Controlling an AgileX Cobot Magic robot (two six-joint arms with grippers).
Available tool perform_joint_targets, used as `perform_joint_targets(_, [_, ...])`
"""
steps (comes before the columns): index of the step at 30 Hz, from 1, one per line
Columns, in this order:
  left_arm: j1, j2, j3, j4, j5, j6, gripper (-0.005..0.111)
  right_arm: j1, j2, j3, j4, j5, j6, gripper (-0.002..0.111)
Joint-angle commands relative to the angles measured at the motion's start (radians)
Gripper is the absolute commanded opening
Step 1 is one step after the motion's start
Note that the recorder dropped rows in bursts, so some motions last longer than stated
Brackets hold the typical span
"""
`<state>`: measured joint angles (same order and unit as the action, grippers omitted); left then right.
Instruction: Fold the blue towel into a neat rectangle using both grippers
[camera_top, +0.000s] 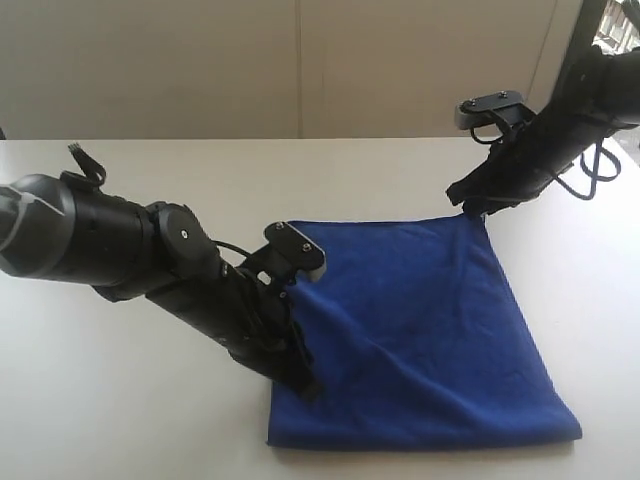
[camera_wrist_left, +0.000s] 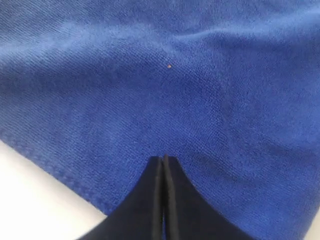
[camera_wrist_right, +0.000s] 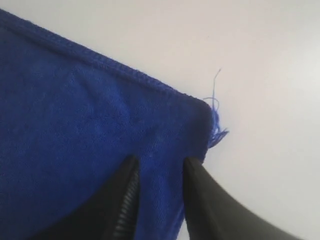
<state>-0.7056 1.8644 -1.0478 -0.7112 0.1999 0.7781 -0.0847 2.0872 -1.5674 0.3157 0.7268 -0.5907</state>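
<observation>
Blue towel (camera_top: 420, 330) lies spread flat on the white worktop (camera_top: 300, 170).
The left tool (camera_wrist_left: 163, 159), jaws nearly closed on the cloth, pinches the towel's near left edge; the right tool (camera_wrist_right: 160, 162), jaws slightly apart, straddles the far right corner.

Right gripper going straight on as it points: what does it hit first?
The blue towel, just inside its frayed corner; the open right gripper points at the cloth there. Whether it touches the cloth yet is unclear.
</observation>
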Motion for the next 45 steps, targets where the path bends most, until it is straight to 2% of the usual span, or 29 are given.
perform_joint_targets(1, [-0.004, 0.03, -0.003, -0.009, 0.042, 0.01, 0.0, -0.005, 0.001, -0.008, 0.005, -0.023, -0.015, 0.03])
perform_joint_targets(14, [-0.004, 0.034, 0.0, -0.009, 0.071, 0.01, 0.0, -0.005, 0.094, -0.008, 0.002, -0.191, -0.015, 0.03])
perform_joint_targets(23, [-0.004, 0.102, 0.0, 0.01, 0.088, 0.01, 0.0, -0.005, 0.107, -0.008, 0.002, -0.198, -0.013, 0.029])
perform_joint_targets(37, [-0.004, 0.103, 0.0, 0.01, 0.089, 0.01, 0.0, -0.007, 0.108, -0.008, 0.003, -0.158, 0.001, 0.03])
perform_joint_targets(45, [-0.004, 0.103, 0.0, 0.01, 0.104, 0.01, 0.0, -0.009, 0.114, -0.008, 0.007, -0.138, 0.003, 0.045])
